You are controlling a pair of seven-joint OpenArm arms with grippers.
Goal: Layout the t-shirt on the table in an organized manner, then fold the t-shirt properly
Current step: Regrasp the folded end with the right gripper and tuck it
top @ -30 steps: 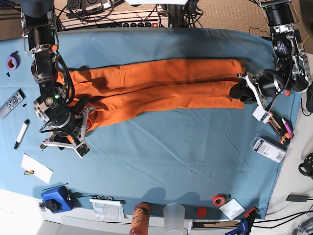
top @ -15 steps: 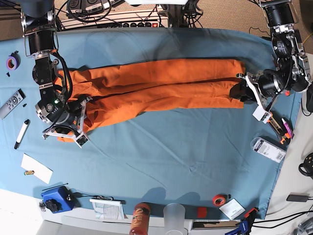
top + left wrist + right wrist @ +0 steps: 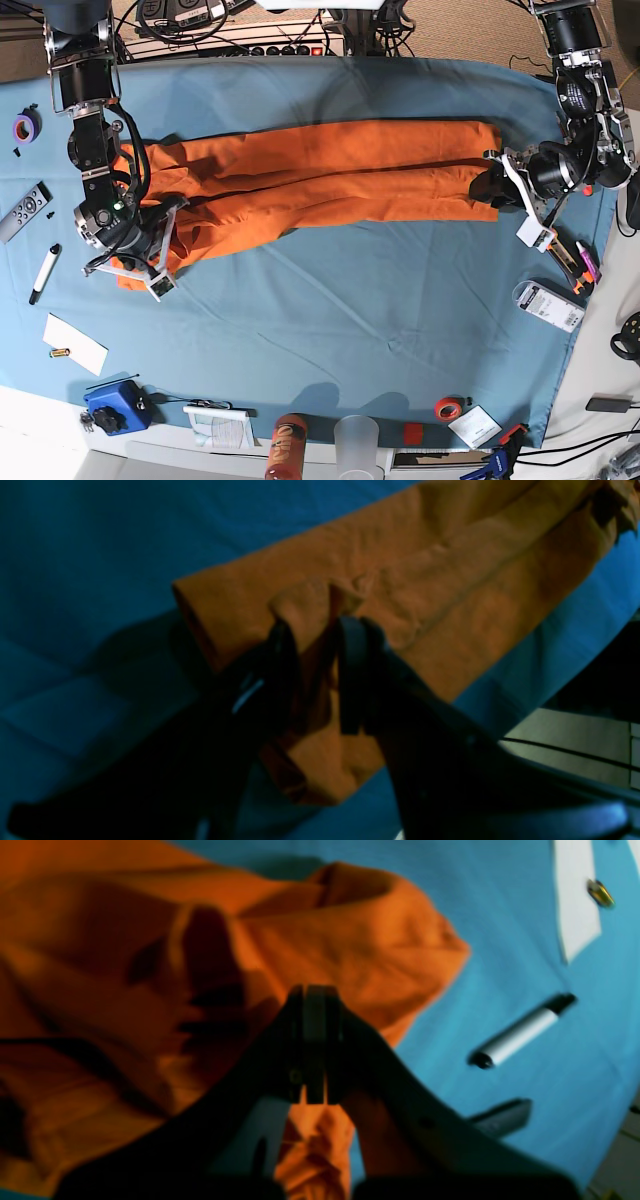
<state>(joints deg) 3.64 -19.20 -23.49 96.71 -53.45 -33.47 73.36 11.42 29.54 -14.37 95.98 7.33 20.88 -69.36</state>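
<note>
Base view count: one t-shirt (image 3: 310, 175), one table (image 3: 380, 300), two grippers, one marker (image 3: 44, 273), one remote (image 3: 24, 210).
T-shirt place: long bunched strip across the far half of the table, left to right.
Left gripper (image 3: 320, 645): jaws pinch a fold at the shirt's right end.
Right gripper (image 3: 314, 1005): jaws fully closed over the left end; hold unclear.
Change: right gripper moved from the near bare cloth onto the shirt and closed.
</note>
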